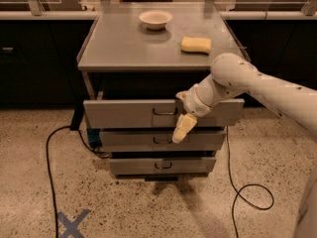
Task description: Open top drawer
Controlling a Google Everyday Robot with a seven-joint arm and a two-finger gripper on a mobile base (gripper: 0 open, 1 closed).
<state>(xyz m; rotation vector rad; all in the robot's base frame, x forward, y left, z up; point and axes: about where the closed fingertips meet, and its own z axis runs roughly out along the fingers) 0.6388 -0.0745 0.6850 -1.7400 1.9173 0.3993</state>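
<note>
The top drawer (124, 114) is the widest grey front of three and stands pulled out a little from under the grey cabinet top (124, 48), with a dark gap above it. Its small dark wire handle (164, 112) is at the centre. My gripper (182, 127), cream-coloured on a white arm coming from the right, hangs in front of the drawer front just right of the handle, pointing down over the middle drawer (148, 140). The inside of the top drawer is hidden.
A white bowl (155, 19) and a yellow sponge (195, 44) lie on the cabinet top. The bottom drawer (143, 165) is below. Black cables (49, 152) (247, 192) trail on the speckled floor on both sides. A blue tape X (72, 223) marks the floor. Dark counters stand behind.
</note>
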